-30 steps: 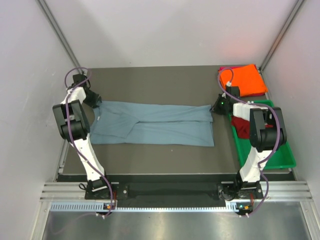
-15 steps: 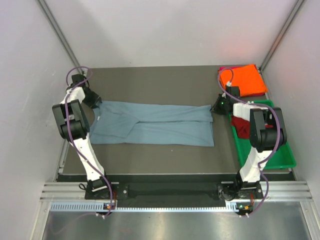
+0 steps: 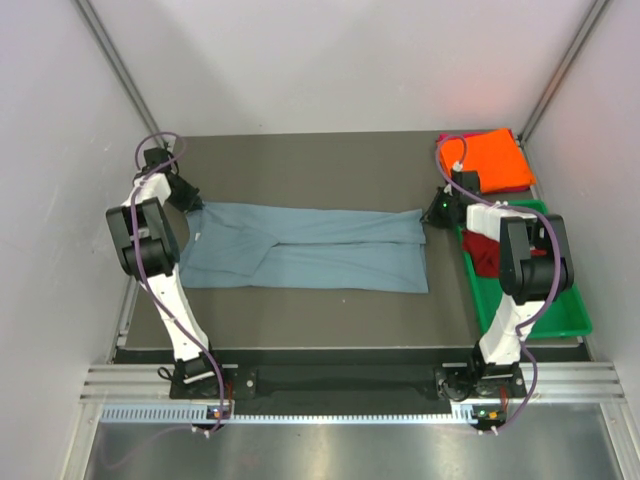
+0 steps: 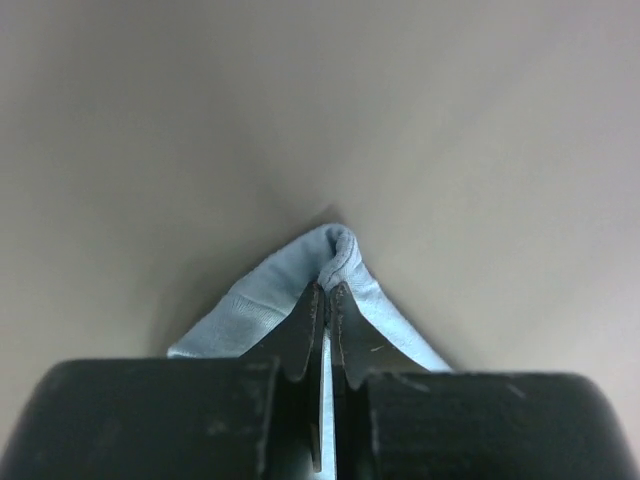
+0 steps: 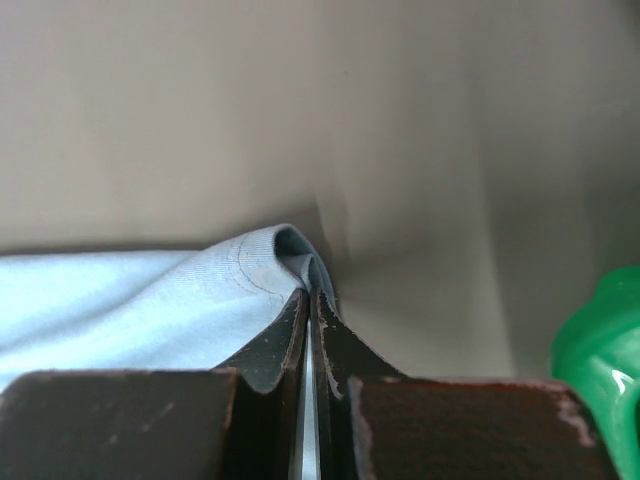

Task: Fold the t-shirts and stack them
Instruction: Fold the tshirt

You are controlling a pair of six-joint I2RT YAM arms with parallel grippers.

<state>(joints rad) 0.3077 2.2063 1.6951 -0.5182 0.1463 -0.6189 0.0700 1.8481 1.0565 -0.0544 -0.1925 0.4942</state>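
Observation:
The blue-grey t-shirt (image 3: pixel 310 248) lies spread lengthwise across the dark mat, folded into a long strip. My left gripper (image 3: pixel 190 204) is shut on its far left corner, and the pinched blue cloth (image 4: pixel 335 262) bunches just past the fingertips (image 4: pixel 309 318). My right gripper (image 3: pixel 430 212) is shut on the far right corner, where a hemmed fold (image 5: pixel 270 258) pokes out above the fingertips (image 5: pixel 332 340). An orange t-shirt (image 3: pixel 494 160) lies folded at the back right on a magenta-pink one (image 3: pixel 447 137). A dark red t-shirt (image 3: pixel 484 252) sits crumpled in the green tray (image 3: pixel 545 315).
The green tray stands along the mat's right edge, its rim (image 5: pixel 600 345) showing in the right wrist view. Grey walls close in the mat (image 3: pixel 330 165) on the left, back and right. A metal rail (image 3: pixel 330 385) runs along the near edge by the arm bases.
The left gripper has shut on the shirt's far left corner. The right gripper stays shut on the right corner. The shirt has not visibly moved.

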